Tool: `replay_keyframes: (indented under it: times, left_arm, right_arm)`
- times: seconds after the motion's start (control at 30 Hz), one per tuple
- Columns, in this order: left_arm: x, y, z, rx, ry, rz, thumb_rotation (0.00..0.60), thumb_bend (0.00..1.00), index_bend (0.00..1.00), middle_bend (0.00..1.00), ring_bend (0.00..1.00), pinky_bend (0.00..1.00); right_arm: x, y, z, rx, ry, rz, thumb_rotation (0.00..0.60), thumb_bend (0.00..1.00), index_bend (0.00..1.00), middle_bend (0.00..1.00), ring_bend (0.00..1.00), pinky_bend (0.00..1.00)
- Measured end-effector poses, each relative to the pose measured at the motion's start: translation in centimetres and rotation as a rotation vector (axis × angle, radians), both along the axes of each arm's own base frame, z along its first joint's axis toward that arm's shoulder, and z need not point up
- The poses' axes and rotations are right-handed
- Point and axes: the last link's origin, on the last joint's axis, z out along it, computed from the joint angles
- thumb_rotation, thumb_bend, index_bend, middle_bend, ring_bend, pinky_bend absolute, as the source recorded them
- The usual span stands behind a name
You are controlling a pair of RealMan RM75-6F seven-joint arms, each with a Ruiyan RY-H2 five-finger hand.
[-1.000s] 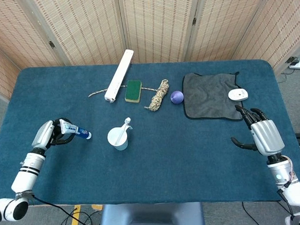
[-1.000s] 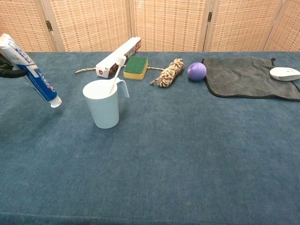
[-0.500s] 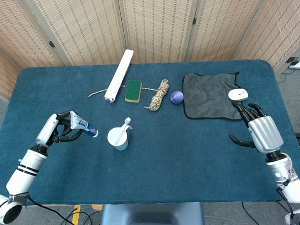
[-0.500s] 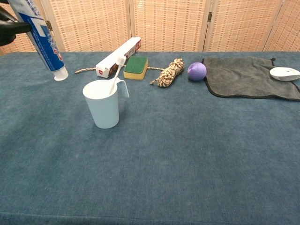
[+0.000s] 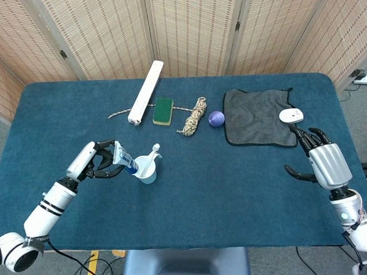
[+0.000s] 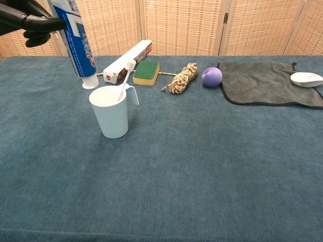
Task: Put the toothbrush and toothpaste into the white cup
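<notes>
The white cup [image 5: 145, 169] [image 6: 111, 115] stands on the blue table with the white toothbrush [image 5: 153, 155] [image 6: 125, 77] leaning inside it. My left hand [image 5: 101, 165] [image 6: 26, 17] holds the blue and white toothpaste tube [image 5: 124, 160] [image 6: 76, 43], cap downward. The cap hangs just above the cup's left rim. My right hand [image 5: 323, 158] hovers open at the right side of the table, near the grey cloth, holding nothing; the chest view does not show it.
Along the back lie a long white box [image 5: 146, 91], a green and yellow sponge [image 5: 163, 110], a coiled rope [image 5: 195, 115], a purple ball [image 5: 216, 118], a grey cloth [image 5: 259, 116] and a white mouse [image 5: 291, 115].
My left hand has carried the toothpaste up and rightward from the table's left side until it hangs over the cup's rim. The right hand has barely shifted.
</notes>
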Motion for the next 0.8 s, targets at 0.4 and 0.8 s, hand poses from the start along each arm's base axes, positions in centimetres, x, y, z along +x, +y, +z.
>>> replay_keyframes:
  times: [0.4,0.8]
  left_arm:
    - [1.8,1.0,-2.9,-0.005,0.038,-0.017,0.6,0.37,0.64,1.0,0.85,0.82]
    - [0.9,2.1,-4.4,-0.007,0.072,0.044,0.6,0.37,0.63,1.0,0.85,0.82]
  right_arm:
    - [-1.5,0.7,0.3,-0.013,-0.014,-0.044,0.6,0.18,0.0,0.2,0.34,0.2]
    - [-2.2,0.7,0.1,-0.009,-0.026,-0.062,0.6,0.18,0.0,0.2,0.34,0.2]
